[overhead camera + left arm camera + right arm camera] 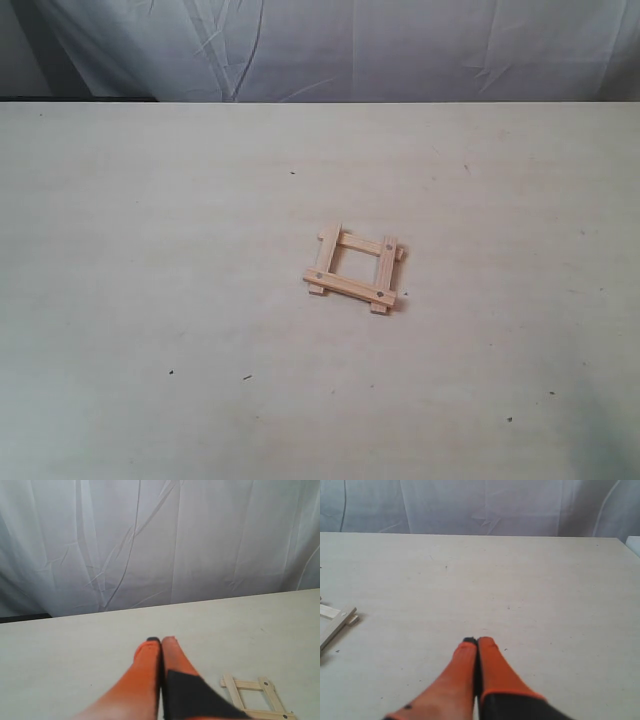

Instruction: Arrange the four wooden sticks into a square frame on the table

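I judge the job done: the four wooden sticks (328,248) overlap at their corners as a square frame (350,285) mid-table (150,250). My left hand (161,641) and right hand (477,641) are each shut, empty, apart from it.

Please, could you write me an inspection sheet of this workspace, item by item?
Surface: table pale and flat, with a few dark specks.
Job's things: square frame closed on four sides, ends overlapping, lying flat near the middle.
Clutter: nothing seen.
Hands: left hand shut, empty; right hand shut, empty; both apart from the frame.
Cables: nothing seen.
Surroundings: white cloth hanging behind the table.
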Robot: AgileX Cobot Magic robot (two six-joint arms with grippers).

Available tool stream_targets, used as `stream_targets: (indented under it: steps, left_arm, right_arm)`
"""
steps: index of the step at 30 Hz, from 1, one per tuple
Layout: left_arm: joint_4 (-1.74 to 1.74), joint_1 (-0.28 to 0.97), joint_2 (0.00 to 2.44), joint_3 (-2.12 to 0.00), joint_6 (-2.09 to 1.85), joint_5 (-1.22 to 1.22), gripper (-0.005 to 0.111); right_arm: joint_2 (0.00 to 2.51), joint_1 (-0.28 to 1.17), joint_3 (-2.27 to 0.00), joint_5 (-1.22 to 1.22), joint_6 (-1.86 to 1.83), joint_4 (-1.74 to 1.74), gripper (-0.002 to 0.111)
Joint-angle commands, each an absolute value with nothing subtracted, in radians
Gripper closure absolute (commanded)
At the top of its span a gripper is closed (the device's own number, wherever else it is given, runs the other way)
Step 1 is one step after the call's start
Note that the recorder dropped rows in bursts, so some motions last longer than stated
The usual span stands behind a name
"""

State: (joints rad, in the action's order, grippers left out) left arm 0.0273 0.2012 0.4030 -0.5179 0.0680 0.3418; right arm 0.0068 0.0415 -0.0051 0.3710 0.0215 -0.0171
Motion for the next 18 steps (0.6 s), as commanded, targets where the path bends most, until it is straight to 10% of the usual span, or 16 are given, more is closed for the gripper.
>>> stream_targets:
  steps: [1,18]
  left_arm:
    - [0.025,0.201,0.396,-0.515,0.067,0.336,0.107]
    - [-0.04,0.104,0.297,-0.375,0.067,0.336,0.107]
  right_arm:
    - [0.0,0.035,0.0,0.356,0.019,-0.015,0.108]
    - [0.0,0.035,0.0,0.356,0.019,-0.015,0.108]
